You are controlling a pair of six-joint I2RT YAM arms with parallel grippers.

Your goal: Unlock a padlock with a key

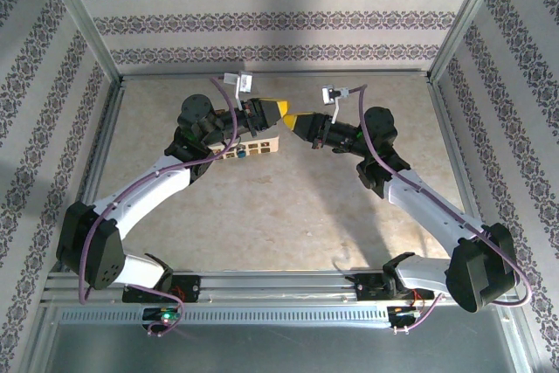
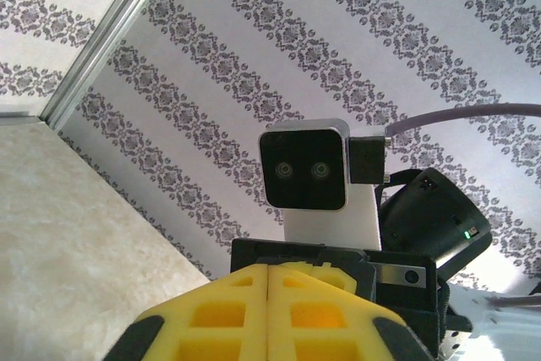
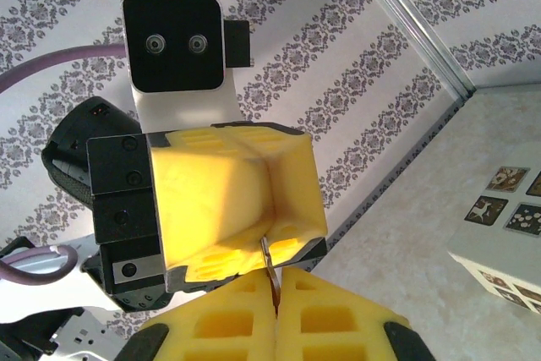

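A thin metal key (image 3: 268, 261) stands upright between the yellow pads of my right gripper (image 3: 275, 283), which is shut on its lower end. Its upper end runs into the seam of my left gripper's fingers (image 3: 228, 200), which also look shut on it. In the top view the left gripper (image 1: 281, 111) and right gripper (image 1: 300, 121) meet tip to tip above the back middle of the table. In the left wrist view my left gripper (image 2: 268, 268) has its pads pressed together, and the key is hidden there. The padlock is on the front side of the white box, seen in the top view.
A white box with small patterned tiles (image 1: 251, 142) sits on the table under the left wrist, also at the right of the right wrist view (image 3: 499, 238). The right arm's wrist camera (image 2: 304, 171) faces the left one closely. Patterned walls enclose the table on three sides.
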